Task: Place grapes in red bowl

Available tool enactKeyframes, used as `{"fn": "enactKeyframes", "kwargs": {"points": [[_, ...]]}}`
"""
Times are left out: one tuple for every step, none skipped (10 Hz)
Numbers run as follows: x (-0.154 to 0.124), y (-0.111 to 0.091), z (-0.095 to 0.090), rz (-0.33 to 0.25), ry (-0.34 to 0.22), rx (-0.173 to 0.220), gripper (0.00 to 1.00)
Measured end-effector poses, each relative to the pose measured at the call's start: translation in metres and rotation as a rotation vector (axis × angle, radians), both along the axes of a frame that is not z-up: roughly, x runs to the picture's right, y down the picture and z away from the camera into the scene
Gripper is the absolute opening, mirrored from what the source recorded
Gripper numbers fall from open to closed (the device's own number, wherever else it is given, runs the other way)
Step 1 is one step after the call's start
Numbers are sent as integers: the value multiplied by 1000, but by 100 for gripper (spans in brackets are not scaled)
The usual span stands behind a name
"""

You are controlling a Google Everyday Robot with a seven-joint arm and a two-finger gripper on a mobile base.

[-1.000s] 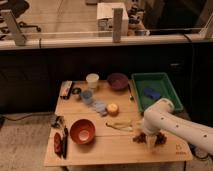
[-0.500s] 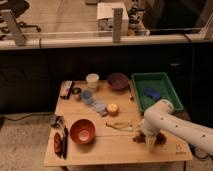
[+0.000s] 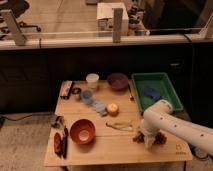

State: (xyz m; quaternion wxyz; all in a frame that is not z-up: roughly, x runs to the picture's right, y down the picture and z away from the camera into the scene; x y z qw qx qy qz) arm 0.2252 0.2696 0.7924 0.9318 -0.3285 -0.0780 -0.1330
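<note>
Camera view: white arm (image 3: pixel 172 122) reaches in from the right edge, hand (image 3: pixel 148 141) pointed down at the front right of the wooden surface (image 3: pixel 115 149), right at the grapes (image 3: pixel 160 138), whose dark berries show on either side of it; whether the hand grips them or only hangs over them, cannot tell. Red bowl (image 3: pixel 72 129) sits well apart at front left, pale centre showing, with a small orange fruit (image 3: pixel 113 108) and a thin yellowish item (image 3: pixel 120 125) lying between bowl and hand. Purple bowl (image 3: pixel 118 80) and pale cup (image 3: pixel 92 80) along the back; green tray (image 3: pixel 152 76) at back right holds a blue object (image 3: pixel 152 93).
</note>
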Motion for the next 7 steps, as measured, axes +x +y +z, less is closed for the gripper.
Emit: {"fn": "enactKeyframes", "kwargs": {"points": [[0, 1, 0, -1, -1, -1, 44], [1, 3, 0, -3, -3, -3, 42], [1, 5, 1, 9, 4, 3, 35], [2, 7, 2, 20, 10, 11, 27], [3, 6, 0, 33, 17, 20, 17], [4, 3, -3, 31, 19, 27, 12], [1, -5, -12, 28, 13, 38, 8]]}}
